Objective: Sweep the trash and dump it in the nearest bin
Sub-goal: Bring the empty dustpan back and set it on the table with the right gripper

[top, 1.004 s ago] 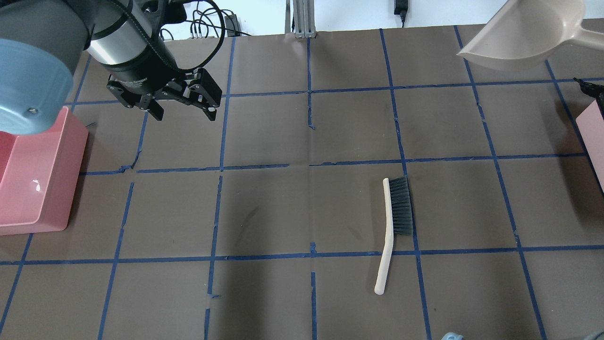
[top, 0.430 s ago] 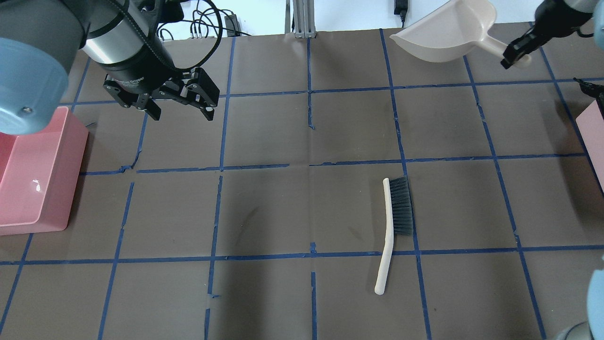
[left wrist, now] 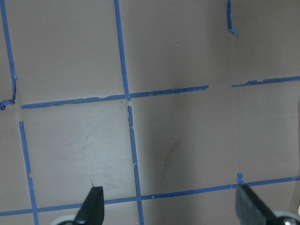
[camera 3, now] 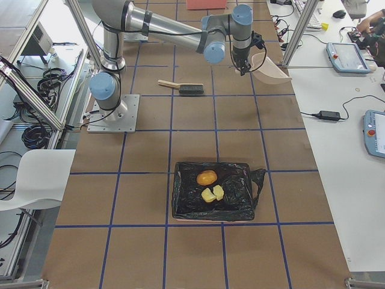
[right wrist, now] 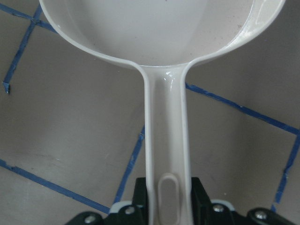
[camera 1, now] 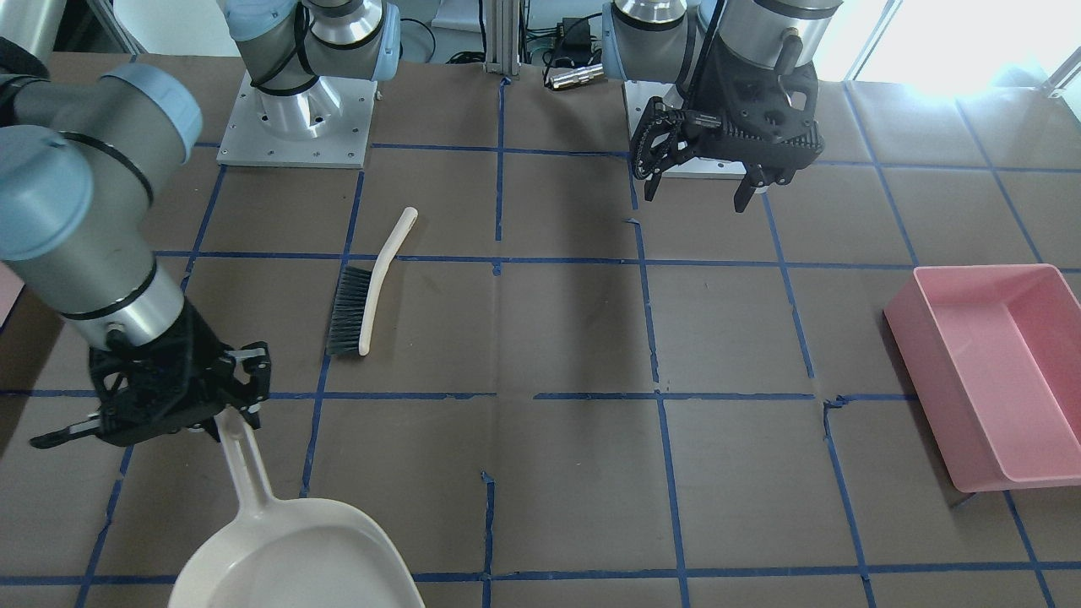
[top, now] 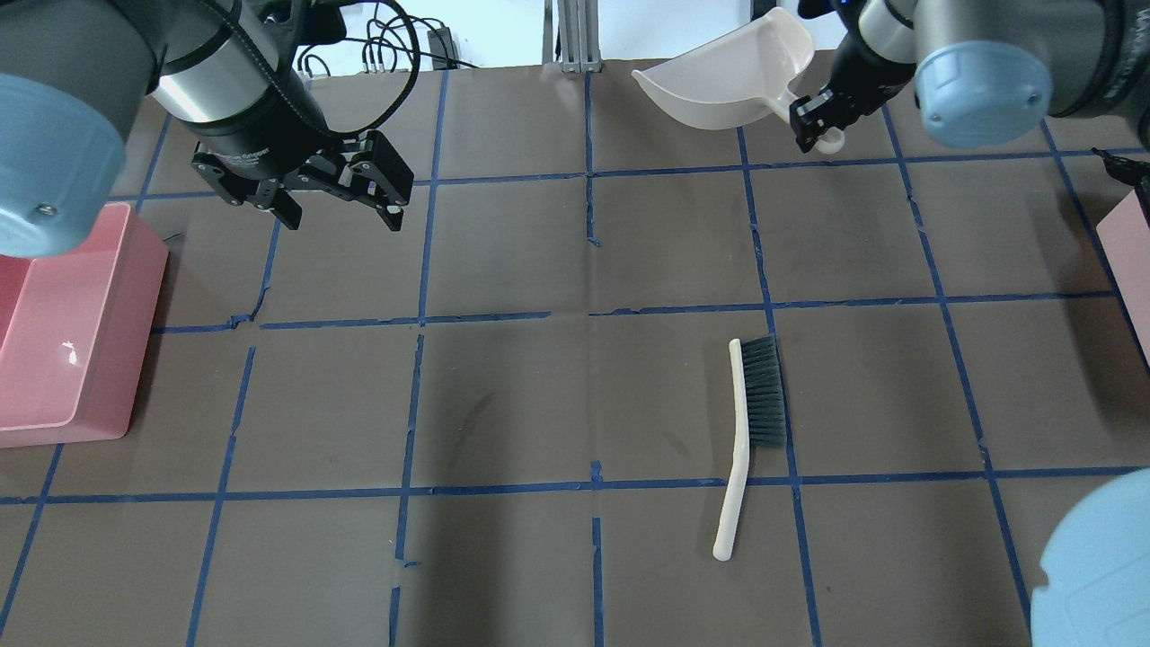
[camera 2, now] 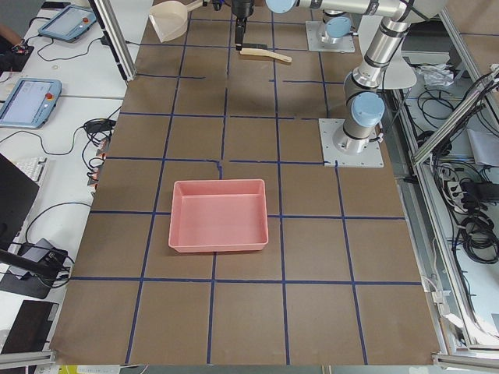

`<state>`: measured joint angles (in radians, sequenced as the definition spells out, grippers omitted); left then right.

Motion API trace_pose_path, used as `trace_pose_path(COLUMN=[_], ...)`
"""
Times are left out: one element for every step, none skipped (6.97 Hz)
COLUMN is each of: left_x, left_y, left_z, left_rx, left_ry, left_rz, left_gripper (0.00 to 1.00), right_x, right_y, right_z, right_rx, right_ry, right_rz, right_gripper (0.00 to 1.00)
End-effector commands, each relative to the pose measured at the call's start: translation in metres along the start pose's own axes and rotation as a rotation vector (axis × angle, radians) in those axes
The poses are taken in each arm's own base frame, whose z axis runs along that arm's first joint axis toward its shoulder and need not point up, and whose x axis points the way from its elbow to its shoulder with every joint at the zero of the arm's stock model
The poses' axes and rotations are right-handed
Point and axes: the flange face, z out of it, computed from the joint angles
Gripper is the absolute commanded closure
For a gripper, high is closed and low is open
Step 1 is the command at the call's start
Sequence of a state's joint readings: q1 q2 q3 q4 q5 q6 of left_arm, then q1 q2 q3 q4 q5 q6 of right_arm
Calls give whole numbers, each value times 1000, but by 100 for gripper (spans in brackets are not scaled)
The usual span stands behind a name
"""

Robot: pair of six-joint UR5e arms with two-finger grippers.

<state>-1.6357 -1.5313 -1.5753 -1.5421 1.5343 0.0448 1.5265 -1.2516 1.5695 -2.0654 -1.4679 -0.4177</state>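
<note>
The trash, a tan potato shape (camera 3: 206, 177) and two yellow chunks (camera 3: 212, 194), lies in a black-lined container (camera 3: 240, 208). A pale pink bin corner (top: 1130, 256) shows at the right edge. My right gripper (top: 813, 126) (camera 1: 224, 418) (right wrist: 164, 206) is shut on the handle of a beige dustpan (top: 719, 81) (camera 1: 296, 557) (right wrist: 164, 28), held above the table's far edge; the pan looks empty. My left gripper (top: 340, 202) (camera 1: 697, 190) (left wrist: 171, 206) is open and empty above bare table. A brush (top: 750, 431) (camera 1: 363, 287) lies flat, untouched.
A large deeper-pink tub (top: 63, 332) (camera 1: 988, 363) (camera 2: 218, 214) stands at the table's left end, near my left arm. The brown table surface (top: 539, 404) carries a blue tape grid. Cables and a metal post (top: 575, 36) sit past the far edge.
My right arm has carried the dustpan leftward along the far edge and tilted it. The left gripper has drifted slightly. The brush has not moved.
</note>
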Motion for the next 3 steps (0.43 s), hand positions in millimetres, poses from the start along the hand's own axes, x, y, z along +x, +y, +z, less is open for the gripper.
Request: trace_pose_path(left_x=[-3, -3, -6], left_y=[0, 0, -1], left_z=[0, 0, 0], left_rx=[2, 2, 2], left_ry=[-11, -12, -13], left_rz=[39, 41, 35], left_gripper=[0, 0, 0], right_x=[-103, -141, -158], right_y=[4, 9, 21], right_z=[37, 52, 82], right_rx=[8, 36, 32], right_ry=[-13, -4, 15], right_rz=[67, 83, 114], right_gripper=[100, 100, 100])
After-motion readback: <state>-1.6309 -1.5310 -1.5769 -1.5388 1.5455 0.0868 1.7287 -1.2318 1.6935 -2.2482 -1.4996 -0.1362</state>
